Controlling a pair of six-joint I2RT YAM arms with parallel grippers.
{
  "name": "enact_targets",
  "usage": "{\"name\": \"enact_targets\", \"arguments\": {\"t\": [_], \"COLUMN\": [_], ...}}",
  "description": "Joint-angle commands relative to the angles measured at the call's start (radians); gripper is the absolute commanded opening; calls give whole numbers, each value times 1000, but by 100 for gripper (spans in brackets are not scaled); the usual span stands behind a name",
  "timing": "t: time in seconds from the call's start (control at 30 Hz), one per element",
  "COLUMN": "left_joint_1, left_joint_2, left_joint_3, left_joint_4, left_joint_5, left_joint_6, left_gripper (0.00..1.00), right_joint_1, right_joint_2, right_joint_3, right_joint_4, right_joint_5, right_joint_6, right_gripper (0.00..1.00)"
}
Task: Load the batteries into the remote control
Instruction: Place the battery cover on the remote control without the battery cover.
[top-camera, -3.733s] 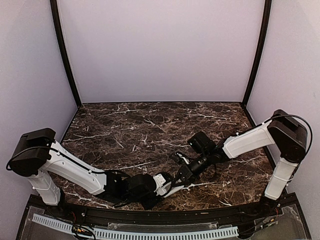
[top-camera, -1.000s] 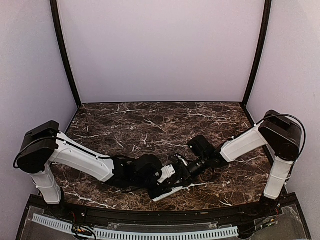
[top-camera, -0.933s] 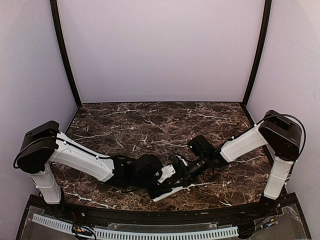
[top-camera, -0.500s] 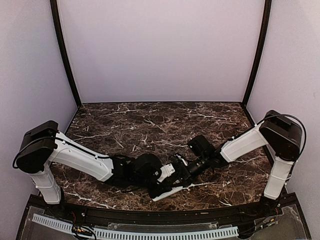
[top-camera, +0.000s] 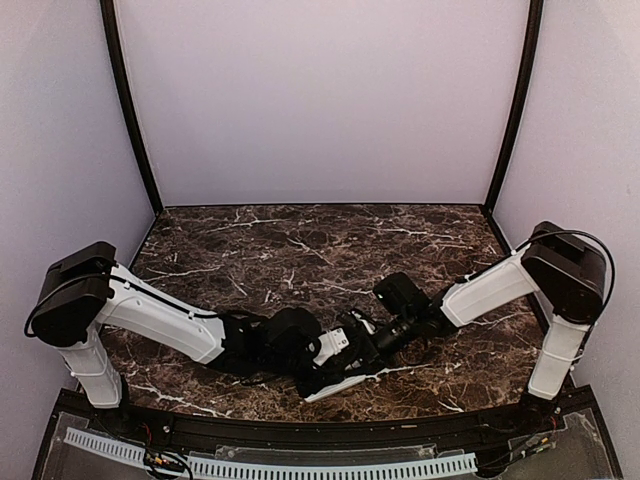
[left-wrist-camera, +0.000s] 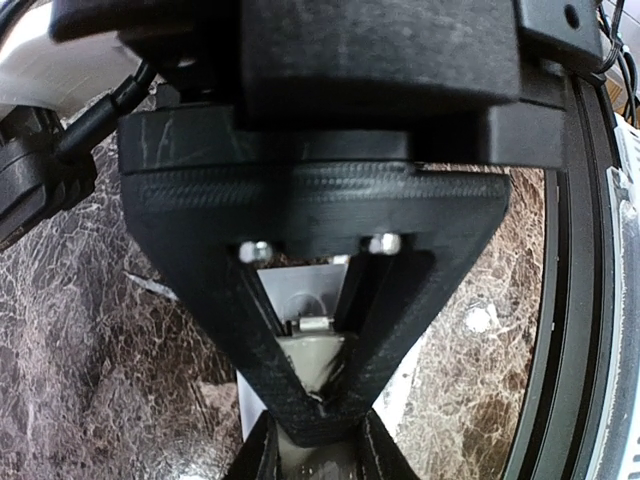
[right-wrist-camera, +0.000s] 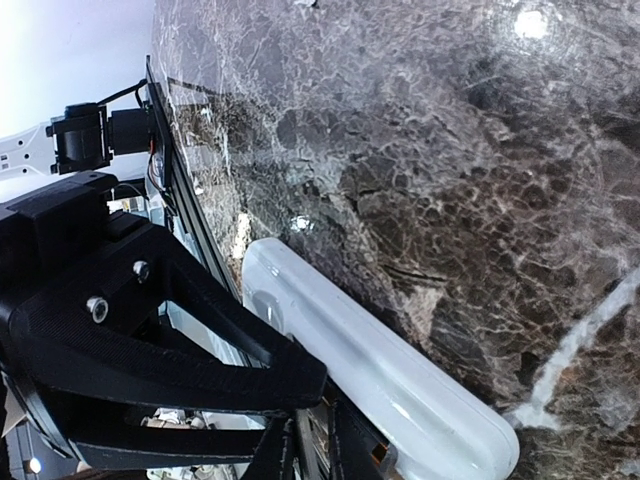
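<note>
The white remote control (top-camera: 345, 381) lies near the table's front edge with its back up. It also shows in the left wrist view (left-wrist-camera: 312, 300) with its recessed compartment open, and in the right wrist view (right-wrist-camera: 400, 385). My left gripper (top-camera: 336, 352) is partly open, and its tips (left-wrist-camera: 320, 410) are over the compartment. My right gripper (top-camera: 362, 340) comes in from the right, facing the left one. Its fingers (right-wrist-camera: 345, 450) stand close together at the remote's edge (right-wrist-camera: 312, 455). I cannot make out what is between them. I cannot pick out any battery.
The dark marble table (top-camera: 300, 260) stretches behind both arms. The black front rail (top-camera: 300, 425) runs just in front of the remote and also shows in the left wrist view (left-wrist-camera: 560, 300). Purple walls close the back and sides.
Since the earliest frame my left gripper has moved right and away from the front edge onto the remote, which now lies flatter. Over the last second both arms have barely moved.
</note>
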Motion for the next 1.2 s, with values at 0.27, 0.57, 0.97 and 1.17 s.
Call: {"name": "enact_targets", "arguments": {"t": [0.27,0.57,0.97,1.17], "left_joint_1": [-18,-18,-18,-18], "left_joint_2": [5,8,12,12], "left_joint_3": [-61,-63,-59,-61], "left_joint_4": [-185,-215,-224,-226], "left_joint_5": [135,139,138,117], "left_joint_6": [25,26,23,11], "left_gripper": [22,22,21,20], "right_joint_1": [5,2,1,2], "right_joint_2": [-24,-63,-132,-157], "right_joint_3": [35,83,187,193], "right_joint_4": [-258,-364,-562,-583], "right_joint_5": [170,215,317,322], "right_joint_6": [-76,-119,-194,-198], "right_gripper": [21,27,36,31]}}
